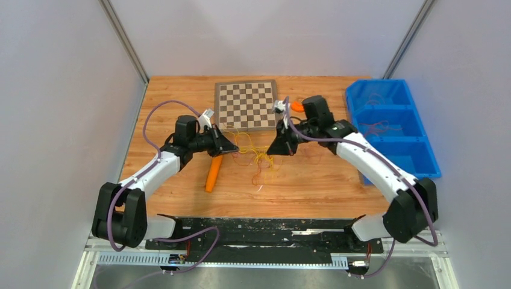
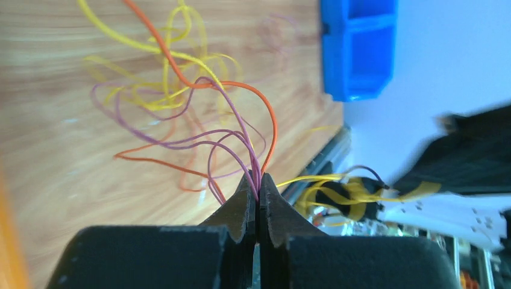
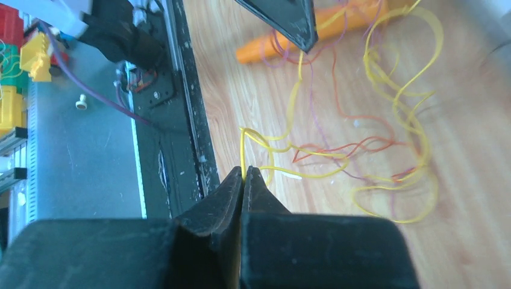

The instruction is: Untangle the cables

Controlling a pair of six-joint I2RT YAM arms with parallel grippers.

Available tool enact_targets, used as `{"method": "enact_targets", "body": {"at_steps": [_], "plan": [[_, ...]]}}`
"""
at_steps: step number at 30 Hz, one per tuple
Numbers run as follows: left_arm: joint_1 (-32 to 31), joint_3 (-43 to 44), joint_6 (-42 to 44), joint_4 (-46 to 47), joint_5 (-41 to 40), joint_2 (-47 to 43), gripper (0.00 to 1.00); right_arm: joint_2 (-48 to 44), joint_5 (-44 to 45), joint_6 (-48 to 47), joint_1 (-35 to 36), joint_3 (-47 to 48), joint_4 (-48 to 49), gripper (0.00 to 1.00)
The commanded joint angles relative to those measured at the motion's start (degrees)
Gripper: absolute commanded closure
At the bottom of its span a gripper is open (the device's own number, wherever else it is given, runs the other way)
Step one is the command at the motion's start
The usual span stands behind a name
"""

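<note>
The cables [image 1: 256,158] hang in a loose tangle of thin yellow, orange and purple strands above the wooden table between the two arms. My left gripper [image 1: 235,146] reaches in from the left. In the left wrist view it [image 2: 258,183] is shut on purple strands of the cables [image 2: 199,84], which fan up and away from its tips. My right gripper [image 1: 270,149] comes from the right. Seen from the right wrist, it [image 3: 243,173] is shut on one yellow cable [image 3: 242,150], which rises from its tips into the tangle.
An orange marker-shaped stick [image 1: 213,173] lies left of the tangle. A chessboard [image 1: 247,106] sits at the back centre. A blue three-compartment bin [image 1: 422,159] stands at the right with a few thin wires in its far compartments. The table's near edge has a black rail [image 3: 187,120].
</note>
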Motion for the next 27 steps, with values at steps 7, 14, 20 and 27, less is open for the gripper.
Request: {"method": "enact_targets", "body": {"at_steps": [7, 14, 20, 27], "plan": [[4.5, -3.6, 11.5, -10.8, -8.7, 2.1, 1.00, -10.2, -4.9, -4.1, -15.9, 31.7, -5.8, 1.00], [4.6, -4.5, 14.3, -13.3, -10.0, 3.5, 0.97, -7.8, -3.7, 11.3, -33.0, 50.8, 5.3, 1.00], [4.6, -5.1, 15.4, -13.8, -10.8, 3.6, 0.86, -4.8, 0.0, 18.2, -44.4, 60.6, 11.9, 1.00], [4.8, -4.9, 15.0, -13.5, -10.1, 3.6, 0.75, -3.9, -2.6, 24.3, -49.5, 61.3, 18.5, 1.00]]}}
